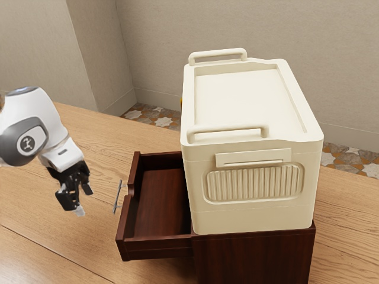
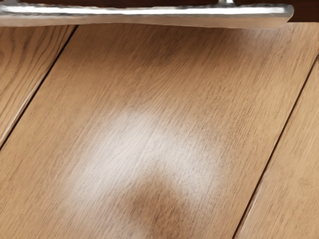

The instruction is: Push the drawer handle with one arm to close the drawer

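Drawer (image 1: pixel 124 226) out, tool (image 1: pixel 83 201) open

My tool's two fingers stand apart, nothing between them. It is near the handle (image 1: pixel 117 197) on the drawer's front, not touching. The drawer juts from the dark cabinet (image 1: pixel 254 257), toward my arm. A cream box (image 1: pixel 254 219) sits on the cabinet. All observed at the wooden worktop (image 1: pixel 53 248).
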You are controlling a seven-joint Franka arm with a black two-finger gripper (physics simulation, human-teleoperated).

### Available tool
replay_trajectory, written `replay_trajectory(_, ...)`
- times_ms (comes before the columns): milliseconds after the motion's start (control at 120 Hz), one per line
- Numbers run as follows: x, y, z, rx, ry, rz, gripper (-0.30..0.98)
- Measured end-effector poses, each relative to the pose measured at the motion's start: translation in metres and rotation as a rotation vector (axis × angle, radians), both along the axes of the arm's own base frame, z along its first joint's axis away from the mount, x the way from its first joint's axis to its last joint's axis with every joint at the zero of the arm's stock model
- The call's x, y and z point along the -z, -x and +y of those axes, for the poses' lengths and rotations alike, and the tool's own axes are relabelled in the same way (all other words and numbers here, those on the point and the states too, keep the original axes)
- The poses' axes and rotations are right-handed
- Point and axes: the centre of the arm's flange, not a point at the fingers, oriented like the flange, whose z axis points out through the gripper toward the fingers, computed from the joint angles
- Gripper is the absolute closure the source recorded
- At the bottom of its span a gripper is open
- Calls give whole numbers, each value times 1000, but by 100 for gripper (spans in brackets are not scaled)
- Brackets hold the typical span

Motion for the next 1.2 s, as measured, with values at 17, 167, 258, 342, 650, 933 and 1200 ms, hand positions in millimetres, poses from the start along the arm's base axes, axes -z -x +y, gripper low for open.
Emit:
replay_trajectory(17, 1, -1, -2, 12, -1, -3, 14)
replay_trajectory(167, 7, -24, -6, 71, -14, -41, 50)
replay_trajectory(258, 1, -39, -10, 101, -16, -74, 62)
replay_trajectory(342, -1, -44, -24, 136, 1, -93, 68)
replay_trajectory(650, 11, -64, -46, 196, 40, -90, 77)
replay_trajectory(933, 12, -54, -74, 276, 67, -93, 78)
replay_trajectory(1200, 13, -76, -85, 298, 68, -98, 79)
